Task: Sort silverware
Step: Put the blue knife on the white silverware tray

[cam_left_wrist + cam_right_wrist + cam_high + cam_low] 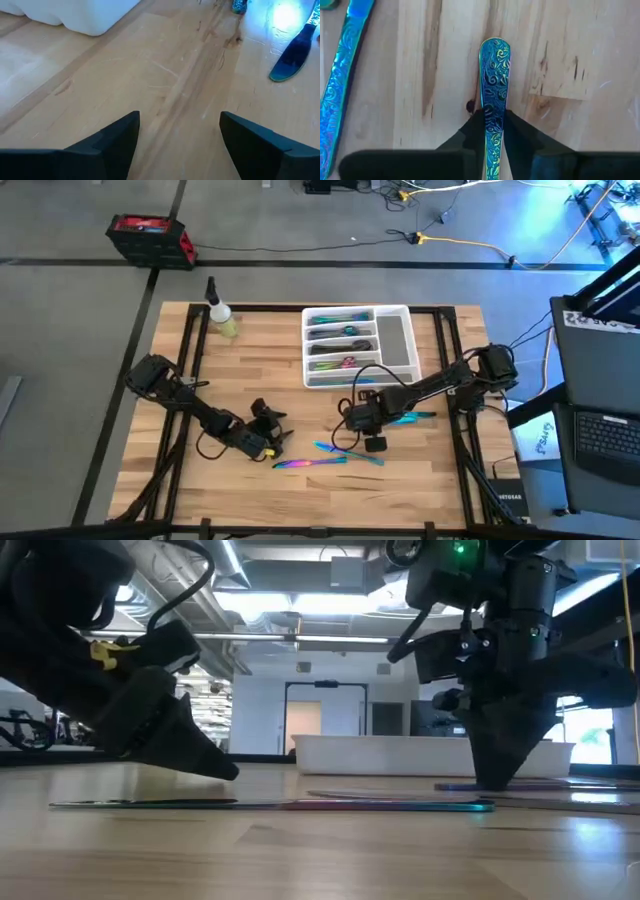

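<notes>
Iridescent silverware lies flat on the wooden table: one piece (310,463) near the front, another (345,450) beside it, and a teal one (410,418) by my right gripper (365,422). That gripper (492,125) is shut on a teal patterned handle (495,65), with a second piece (340,85) lying next to it. The white compartmented tray (360,345) at the back holds more silverware. My left gripper (268,420) hovers open over bare wood (180,135), with nothing between its fingers. My right gripper pinches the patterned handle (493,107) between its two fingers, one on each long edge, a little back from the rounded free end. The fingers (497,775) come from above and point down at the tabletop. The handle lies flat against the wood.
A small spray bottle (222,315) stands at the table's far left. A tray corner (75,15) and a blue piece (295,55) lie ahead of my left gripper. Black frame rails run along both table sides.
</notes>
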